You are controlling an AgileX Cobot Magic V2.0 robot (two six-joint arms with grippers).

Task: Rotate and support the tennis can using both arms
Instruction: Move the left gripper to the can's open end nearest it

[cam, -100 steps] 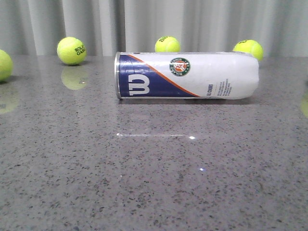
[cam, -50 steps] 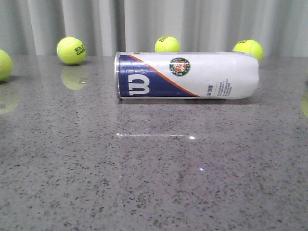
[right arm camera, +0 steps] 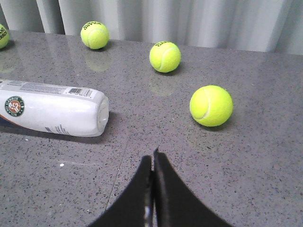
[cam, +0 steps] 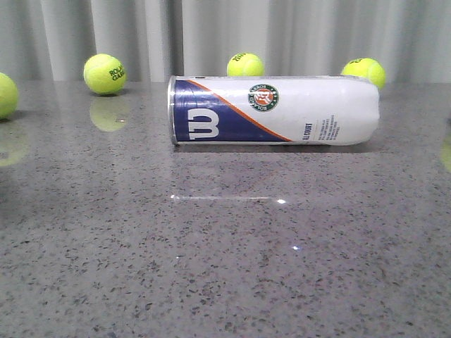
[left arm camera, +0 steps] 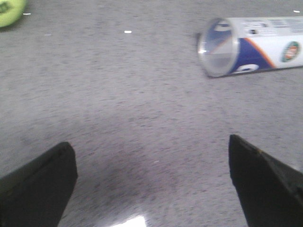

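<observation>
The tennis can [cam: 275,110] lies on its side on the grey speckled table, silver rim to the left, white end to the right. No arm shows in the front view. In the left wrist view the can [left arm camera: 255,45] lies ahead with its silver-rimmed open end facing the camera; my left gripper [left arm camera: 151,156] is open wide and empty, well short of it. In the right wrist view the can's white end [right arm camera: 57,113] lies ahead and to one side; my right gripper [right arm camera: 152,158] is shut and empty, apart from the can.
Tennis balls lie along the back by the grey curtain [cam: 104,73], [cam: 245,65], [cam: 364,70], and one at the far left edge [cam: 5,95]. In the right wrist view balls [right arm camera: 211,105], [right arm camera: 164,56], [right arm camera: 94,35] lie beyond the gripper.
</observation>
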